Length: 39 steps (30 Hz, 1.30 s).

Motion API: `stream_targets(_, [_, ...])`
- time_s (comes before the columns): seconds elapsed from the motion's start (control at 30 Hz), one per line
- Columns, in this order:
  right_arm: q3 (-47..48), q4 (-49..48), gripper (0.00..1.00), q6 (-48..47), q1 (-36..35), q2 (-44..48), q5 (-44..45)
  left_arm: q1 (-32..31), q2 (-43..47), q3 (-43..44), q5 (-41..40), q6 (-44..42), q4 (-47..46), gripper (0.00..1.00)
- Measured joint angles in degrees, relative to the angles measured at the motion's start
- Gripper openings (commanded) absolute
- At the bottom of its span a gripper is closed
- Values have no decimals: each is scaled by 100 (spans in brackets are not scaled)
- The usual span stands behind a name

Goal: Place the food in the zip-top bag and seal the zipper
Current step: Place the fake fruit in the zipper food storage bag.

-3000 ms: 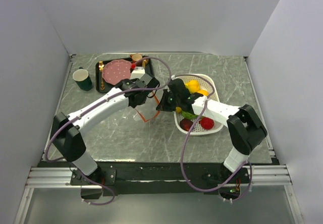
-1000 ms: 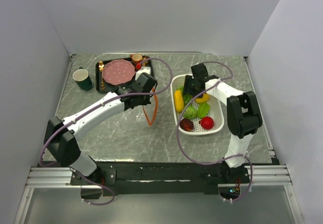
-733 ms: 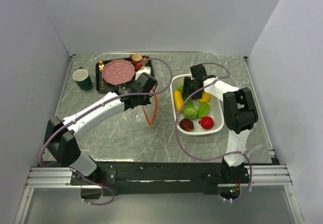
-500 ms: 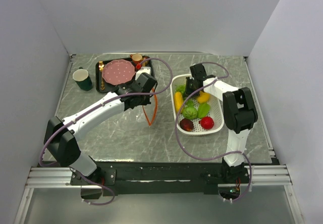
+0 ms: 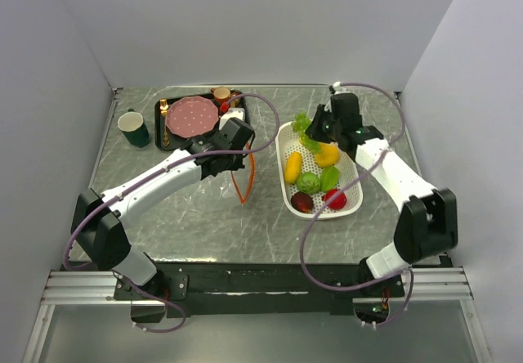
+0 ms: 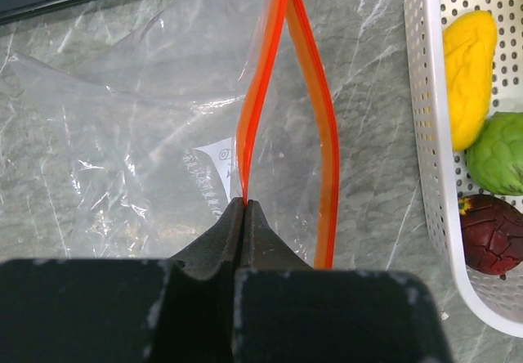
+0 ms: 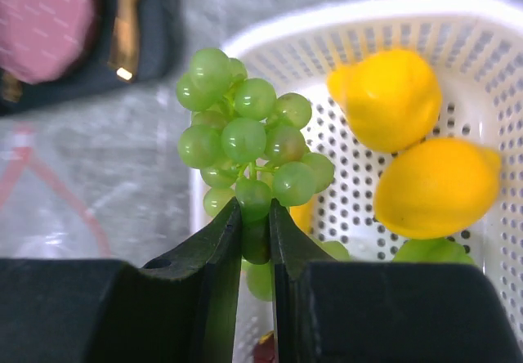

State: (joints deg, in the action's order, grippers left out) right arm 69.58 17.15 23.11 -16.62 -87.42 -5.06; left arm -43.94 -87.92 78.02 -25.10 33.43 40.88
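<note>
Above the far left rim of the white basket (image 7: 458,11), the right tool (image 7: 255,216) hangs with its jaws narrow, clamped on the near end of a bunch of green grapes (image 7: 245,134). Beside the bunch, two yellow lemons (image 7: 384,97) lie together in the basket. Closer to the arms lie a long yellow piece, a green piece (image 6: 500,154), a dark purple piece (image 6: 494,232) and a red piece (image 5: 335,199). Left of the basket, the left tool (image 6: 245,206) is pressed tight on one lip of the orange zipper (image 6: 334,159) of the clear bag (image 6: 122,134). The other lip bows away, so the mouth stands open. The bag's clear body spreads over the grey tabletop (image 5: 204,216), near a black tray (image 5: 161,105) carrying a pink plate (image 5: 192,116).
</note>
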Motion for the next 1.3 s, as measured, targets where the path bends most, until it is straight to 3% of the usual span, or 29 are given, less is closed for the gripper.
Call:
stream_targets(0.3, [-343, 142, 16, 188, -83, 916, -717, -2, 0, 0, 42, 0, -90, 1])
stream_targets(0.7, [-616, -20, 13, 1040, -1047, 780, -1998, 0, -33, -9, 199, 20, -269, 1])
stream_targets(1.03, [-369, -162, 12, 1609, -1517, -129, -2120, 4, -35, -94, 302, 28, -372, 1])
stream_targets(1.3, [-463, -470, 12, 2074, -1513, -142, -1840, 4, -31, -107, 271, 66, -343, 1])
